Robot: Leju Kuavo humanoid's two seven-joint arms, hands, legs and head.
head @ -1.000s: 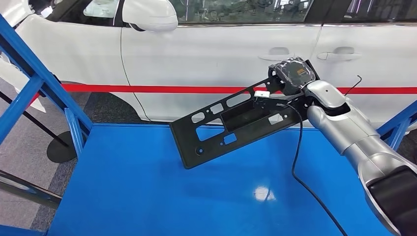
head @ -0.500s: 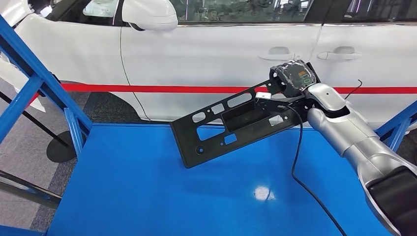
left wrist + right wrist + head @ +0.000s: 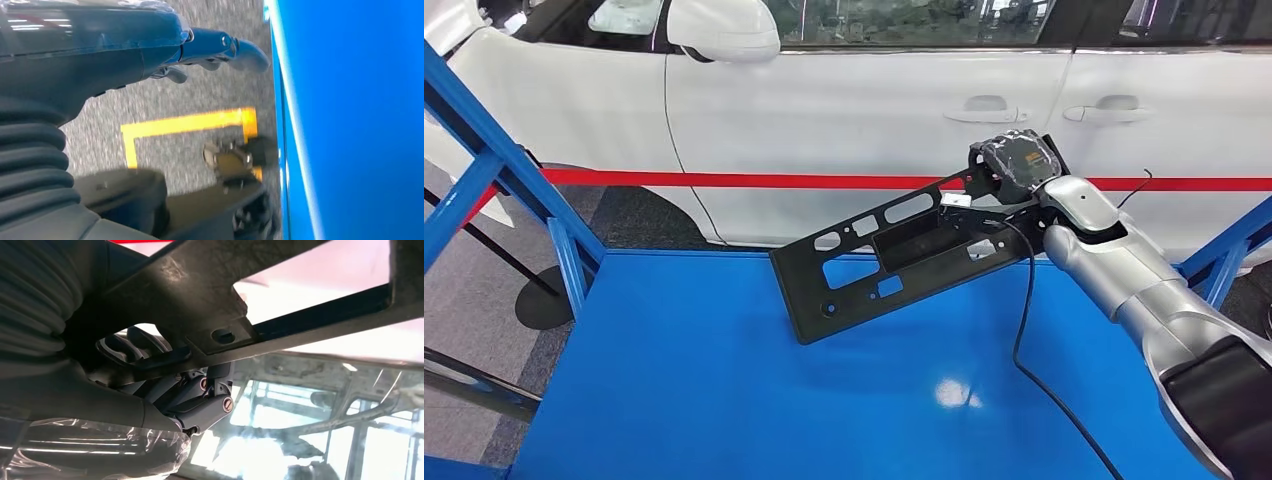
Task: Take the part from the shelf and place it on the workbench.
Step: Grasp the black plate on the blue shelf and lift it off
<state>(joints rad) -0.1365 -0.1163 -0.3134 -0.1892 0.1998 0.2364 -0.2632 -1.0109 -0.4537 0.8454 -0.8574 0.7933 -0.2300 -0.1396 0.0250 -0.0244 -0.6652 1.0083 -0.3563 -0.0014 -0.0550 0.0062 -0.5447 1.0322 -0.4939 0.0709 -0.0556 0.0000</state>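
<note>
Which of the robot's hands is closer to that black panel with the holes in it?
The right. The right hand grips the black panel by its end, above the blue workbench. The left hand hangs beside the workbench edge over the floor, holding nothing.

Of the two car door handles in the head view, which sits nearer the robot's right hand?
The left door handle, almost directly above the right hand holding the black part; the other handle lies farther right.

Bare blue workbench [image 3: 724, 400] under part [image 3: 894, 255]
</note>
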